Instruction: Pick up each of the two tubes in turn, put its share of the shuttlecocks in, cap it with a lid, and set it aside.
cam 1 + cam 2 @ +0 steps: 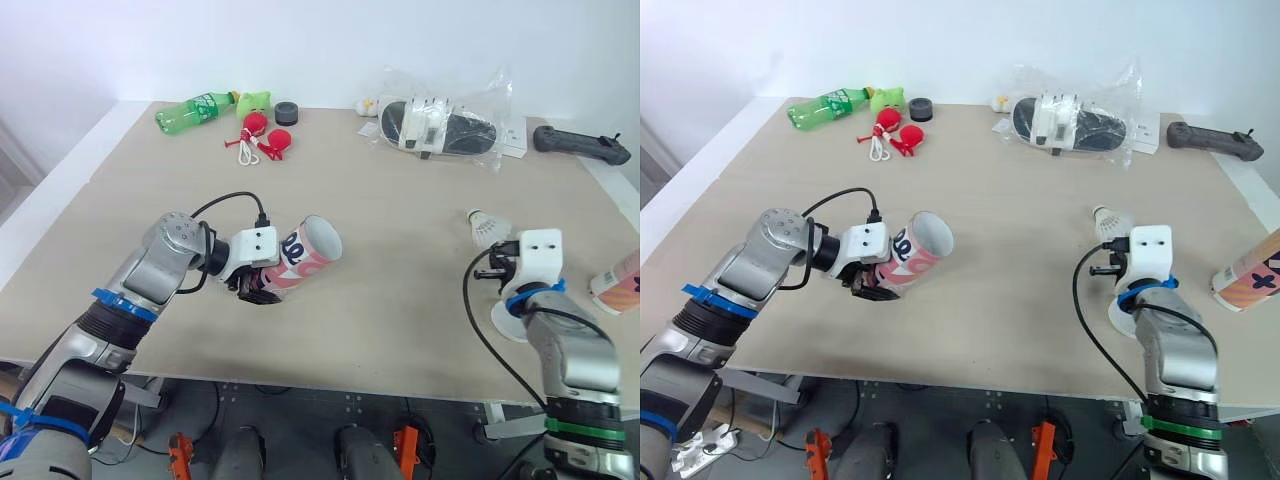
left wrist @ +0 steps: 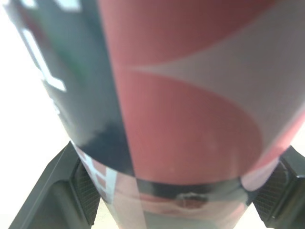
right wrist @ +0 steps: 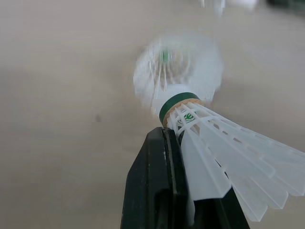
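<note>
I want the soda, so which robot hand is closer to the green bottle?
Left. The left gripper, clamped on a tube, is on the green bottle's side of the table. The right gripper, pinching a shuttlecock, is away at the opposite side.

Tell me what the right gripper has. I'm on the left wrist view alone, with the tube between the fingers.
Observer: The right gripper is shut on a shuttlecock, pinched by its feathers with the cork pointing away from the wrist.
Operator: Report what is loose near it.
Observer: A second shuttlecock lies on the table just beyond that gripper, apart from the held one.
</note>
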